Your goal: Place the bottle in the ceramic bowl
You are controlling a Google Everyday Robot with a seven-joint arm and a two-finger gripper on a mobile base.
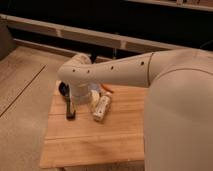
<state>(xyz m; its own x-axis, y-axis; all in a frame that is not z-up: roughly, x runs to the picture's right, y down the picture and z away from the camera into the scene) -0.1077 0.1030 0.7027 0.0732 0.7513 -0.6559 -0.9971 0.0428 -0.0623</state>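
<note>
The robot's white arm (125,72) reaches in from the right and bends downward over the left rear part of the bench (100,140), a pale wooden top. The end effector (79,98) points down well above the bench surface, between the black bar and the bottle. It is partly open, and nothing can be seen in its hold.

The ceramic bowl (62,89) shows only as a dark edge behind the wrist, at the left rear of the bench. The flat black bar (70,108) lies just left of the end effector. The bottle (101,108) lies on its side on the bench, just right of the end effector and outside the bowl. A small orange piece (106,89) lies behind the bottle.
</note>
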